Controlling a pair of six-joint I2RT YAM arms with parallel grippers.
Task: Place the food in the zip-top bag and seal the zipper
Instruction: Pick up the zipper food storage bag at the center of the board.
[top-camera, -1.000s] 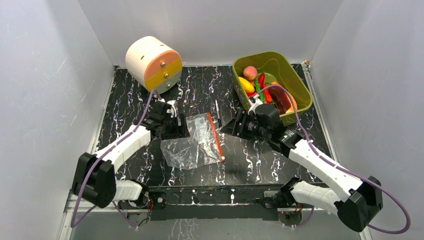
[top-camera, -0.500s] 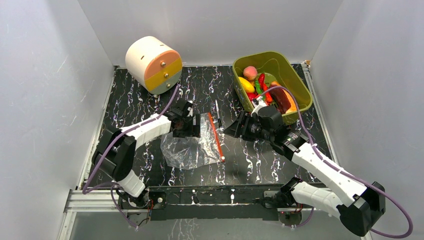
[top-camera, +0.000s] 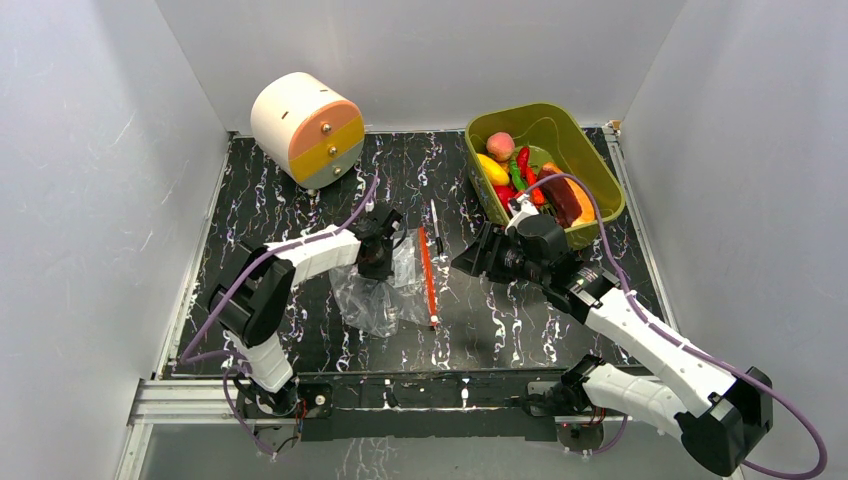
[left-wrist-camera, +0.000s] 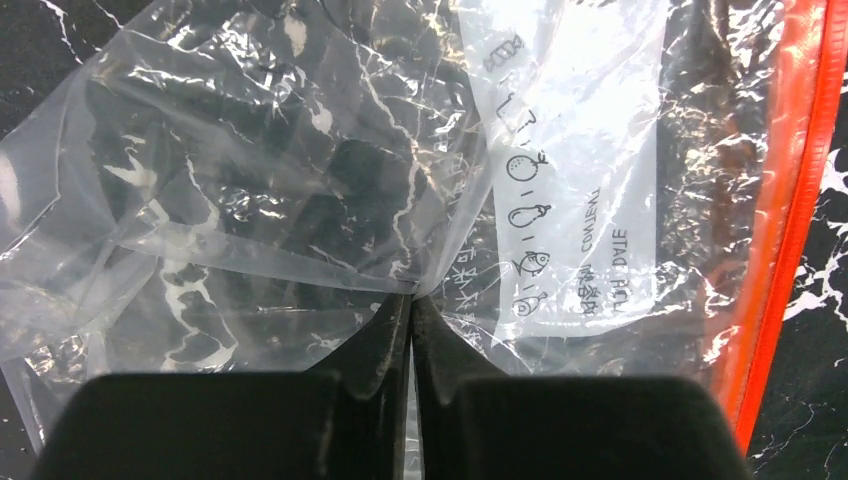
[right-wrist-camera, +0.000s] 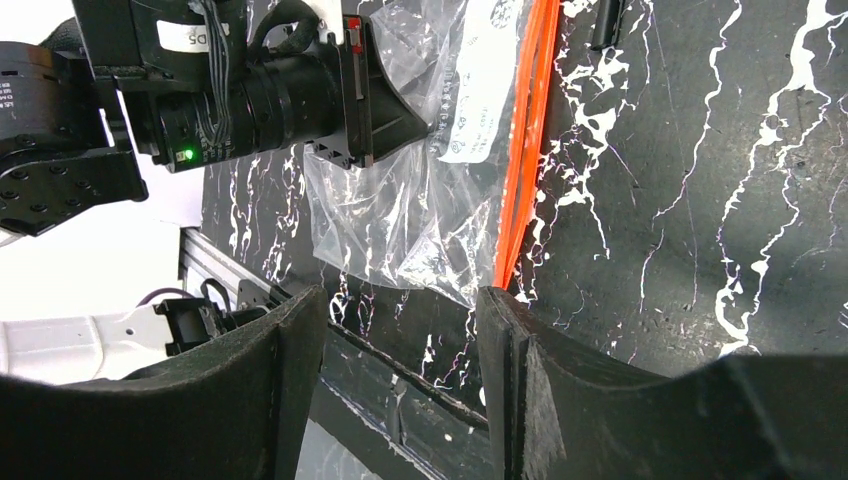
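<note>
Seen from above, two robot arms work over a black tabletop (top-camera: 500, 335) veined with white. The clear zip-top bag (top-camera: 380, 298) lies crumpled on it between them and appears empty. Its orange-red zipper (top-camera: 428, 275) runs along the edge facing the right arm.

The left gripper (left-wrist-camera: 412, 300) has its fingers pressed together, pinching a pleat of the bag's upper film beside the printed label. The right gripper (right-wrist-camera: 400, 300) hovers near the zipper, jaws about half apart, holding nothing. The food (top-camera: 515, 170), a peach, green pepper, red chili and yellow and orange pieces, all sits in an olive-green tub (top-camera: 592, 150) at the far right.

This looks like the opening step: parting the bag's mouth before any food goes in. Next, the right gripper likely needs to catch the opposite lip at the zipper, or fetch a piece, while the left lifts its layer.

A thin black stick (top-camera: 435, 218) lies near the zipper's far end. A cream and orange cylinder (top-camera: 305, 127) stands at far left. Plain white walls enclose the table.
</note>
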